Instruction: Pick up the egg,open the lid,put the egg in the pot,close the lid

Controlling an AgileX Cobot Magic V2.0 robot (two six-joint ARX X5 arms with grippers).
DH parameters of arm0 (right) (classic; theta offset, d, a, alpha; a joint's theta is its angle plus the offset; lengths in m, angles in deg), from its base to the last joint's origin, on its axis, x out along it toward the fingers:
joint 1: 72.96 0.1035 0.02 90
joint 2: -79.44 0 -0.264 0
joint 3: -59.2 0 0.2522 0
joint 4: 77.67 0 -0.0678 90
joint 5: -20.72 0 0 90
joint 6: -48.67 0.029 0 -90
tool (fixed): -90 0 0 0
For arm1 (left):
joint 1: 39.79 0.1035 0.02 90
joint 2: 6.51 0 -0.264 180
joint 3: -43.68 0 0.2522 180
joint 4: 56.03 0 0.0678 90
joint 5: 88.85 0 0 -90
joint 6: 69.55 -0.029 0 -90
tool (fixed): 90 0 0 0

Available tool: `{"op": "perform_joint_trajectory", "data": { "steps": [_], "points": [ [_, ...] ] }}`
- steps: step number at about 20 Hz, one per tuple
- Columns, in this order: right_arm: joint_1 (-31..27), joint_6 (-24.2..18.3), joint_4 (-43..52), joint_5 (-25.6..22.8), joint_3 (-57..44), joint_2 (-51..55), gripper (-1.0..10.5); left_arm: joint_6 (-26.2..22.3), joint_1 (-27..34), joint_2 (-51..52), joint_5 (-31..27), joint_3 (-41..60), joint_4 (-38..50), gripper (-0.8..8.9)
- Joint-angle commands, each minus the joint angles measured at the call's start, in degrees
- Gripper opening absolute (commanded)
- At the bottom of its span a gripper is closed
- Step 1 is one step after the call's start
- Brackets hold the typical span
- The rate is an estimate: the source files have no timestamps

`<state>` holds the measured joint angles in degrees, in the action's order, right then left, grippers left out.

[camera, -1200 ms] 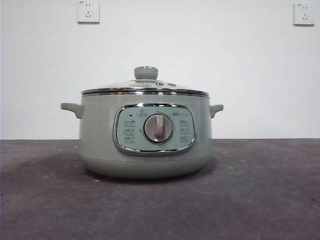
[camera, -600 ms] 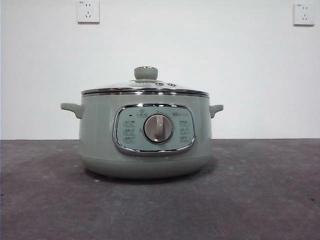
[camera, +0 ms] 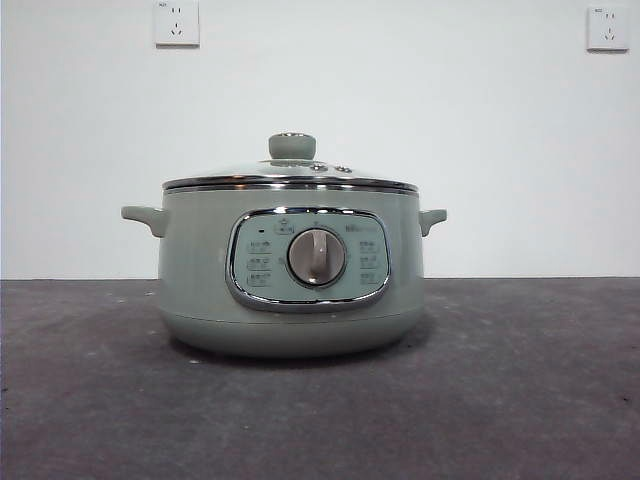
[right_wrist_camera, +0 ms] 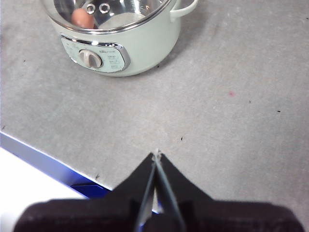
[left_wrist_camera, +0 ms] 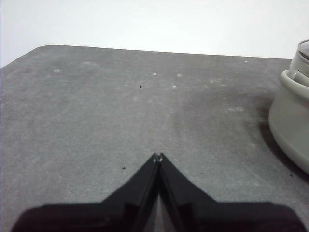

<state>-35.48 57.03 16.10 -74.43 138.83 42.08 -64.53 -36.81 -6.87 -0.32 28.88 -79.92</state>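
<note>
On the grey table (camera: pixel 520 400) the pot (camera: pixel 290 280) stands with the lid (camera: pixel 290 178) seated on its rim, and in the right wrist view the egg (right_wrist_camera: pixel 82 18) shows through the glass, inside the pot. The left gripper (left_wrist_camera: pixel 158 157) sits back from the pot and the right gripper (right_wrist_camera: pixel 155 154) well clear in front, each with jaws pressed together and empty. Little risk is judged to remain: a careless arm could bump the pot or unseat the lid.
</note>
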Motion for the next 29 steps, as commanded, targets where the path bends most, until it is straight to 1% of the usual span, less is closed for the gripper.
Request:
{"op": "perform_joint_trajectory", "data": {
  "steps": [1,14,15,17,18,19,21,22,25,27,29],
  "points": [
    [0.07,0.44,0.09,-0.33,-0.48,-0.02,0.0,0.55,0.20,0.09,0.00,0.59,0.79,-0.03],
    [0.07,0.44,0.09,-0.46,-0.48,-0.02,0.0,0.55,0.20,-0.55,0.00,0.59,0.76,-0.03],
    [-0.02,-0.44,0.46,-0.72,-0.48,0.09,0.0,0.55,0.20,-0.55,0.00,0.59,0.79,-0.03],
    [-2.19,-1.36,3.50,-3.67,-0.52,1.51,0.0,0.55,0.20,-0.55,0.00,0.59,0.76,-0.04],
    [-4.42,-2.05,6.93,-4.17,-0.66,2.51,0.0,0.55,0.20,-0.55,0.00,0.59,0.76,-0.04],
    [-7.37,-2.73,11.52,-3.15,-1.20,3.91,0.0,0.55,0.20,-0.55,-0.02,0.59,0.76,-0.04],
    [-14.56,-4.70,21.46,0.76,-4.35,7.80,0.0,0.55,0.20,-0.55,0.00,0.59,0.76,-0.04],
    [-17.55,-5.79,25.40,1.64,-6.62,9.77,0.0,0.55,0.20,-0.55,0.00,0.59,0.76,-0.03],
    [-25.83,-9.99,39.80,2.01,-18.84,16.85,0.0,0.55,0.20,-0.55,-0.02,0.59,0.76,-0.04],
    [-29.66,-10.05,48.54,3.23,-28.85,21.18,0.0,0.55,0.20,-0.55,-0.02,0.59,0.76,-0.04],
    [-31.67,-9.90,54.18,3.26,-36.92,24.37,0.0,0.55,0.20,-0.57,-0.02,0.59,0.76,-0.03]
  ]
}}
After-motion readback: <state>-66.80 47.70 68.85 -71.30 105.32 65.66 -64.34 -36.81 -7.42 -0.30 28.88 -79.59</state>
